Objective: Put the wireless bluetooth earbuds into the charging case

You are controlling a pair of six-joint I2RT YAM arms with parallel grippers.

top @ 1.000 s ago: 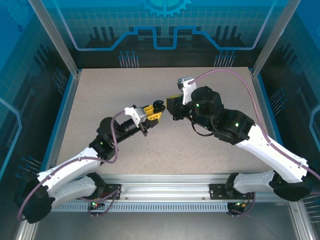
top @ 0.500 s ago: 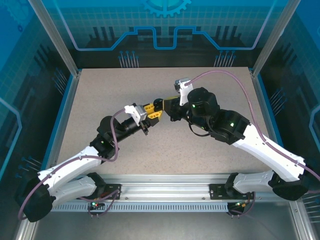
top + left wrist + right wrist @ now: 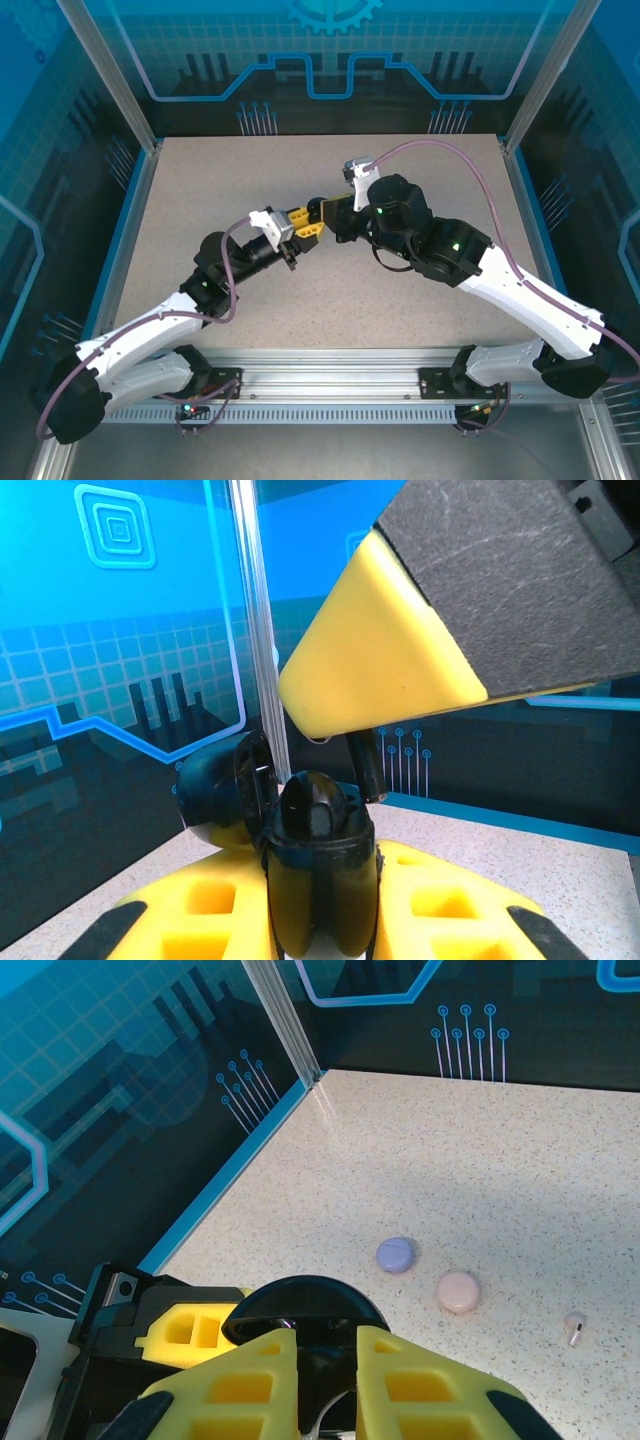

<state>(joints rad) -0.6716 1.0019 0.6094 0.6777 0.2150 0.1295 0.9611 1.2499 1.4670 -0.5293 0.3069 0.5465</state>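
My left gripper (image 3: 320, 905) is shut on the black charging case (image 3: 318, 870), held upright above the table with its lid (image 3: 215, 790) swung open to the left. In the case's open top sits a black earbud (image 3: 364, 765), under the yellow fingers (image 3: 380, 660) of my right gripper (image 3: 328, 1365), which is part open. In the top view the left gripper (image 3: 303, 223) and right gripper (image 3: 338, 213) meet tip to tip over the middle of the table, with the case (image 3: 318, 208) between them.
On the table beyond the grippers lie a shut round lavender case (image 3: 395, 1254), a shut pale pink case (image 3: 458, 1291) and a loose pale pink earbud (image 3: 575, 1327). Blue enclosure walls (image 3: 150, 1090) and a metal post (image 3: 285, 1020) border the table.
My right arm has slid left, bringing its fingertips from a small gap away to right over the case. The left arm and the case have stayed put.
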